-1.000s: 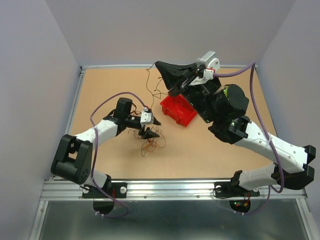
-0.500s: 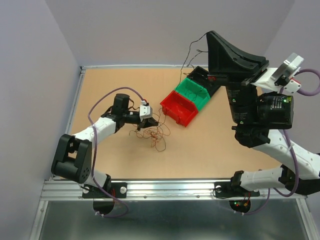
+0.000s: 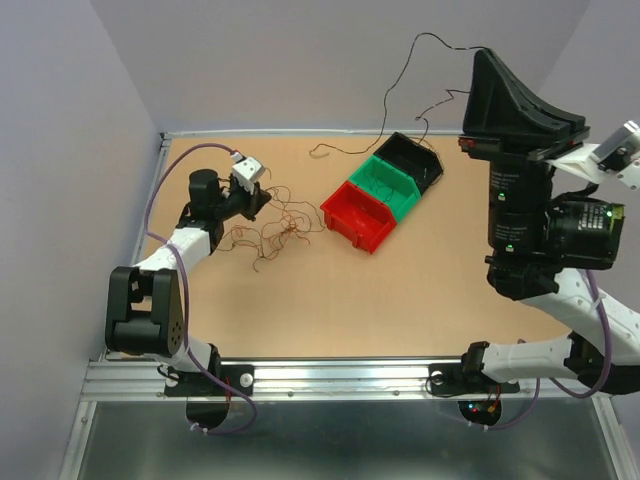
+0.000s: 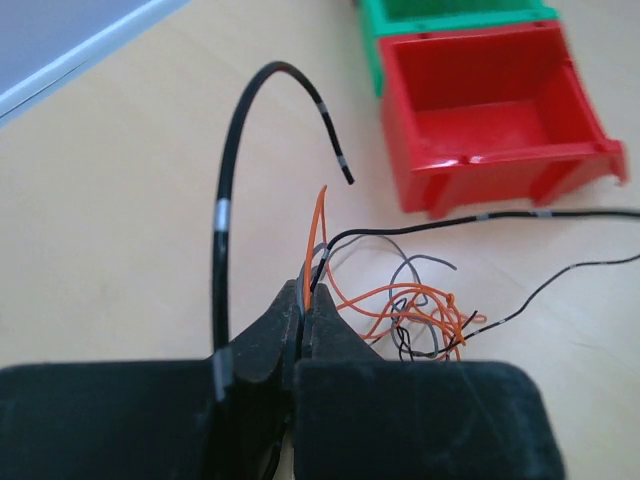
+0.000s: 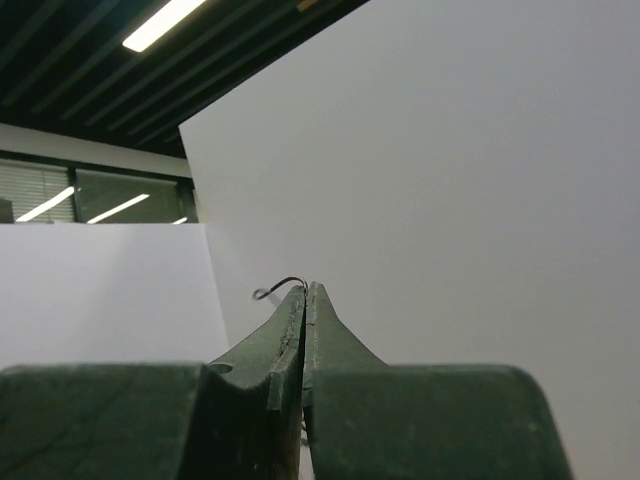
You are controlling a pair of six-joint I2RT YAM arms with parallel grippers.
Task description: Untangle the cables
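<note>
My left tool [image 4: 303, 305] is closed tight, pinching the thin orange and black cables [image 4: 430, 300]. They lie in a curly heap on the desk [image 3: 400, 300], near the red bin [image 4: 480, 110]. My right tool [image 5: 304, 292] is high up and squeezes one long black cable [image 3: 386, 105], which hangs down toward the back of the desk.

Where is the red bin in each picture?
Top view: red bin near the middle, right of the wires.
Left wrist: upper right, beyond the wires.
Right wrist: not in it.
Shared landmark: green bin, touching it in both.
</note>
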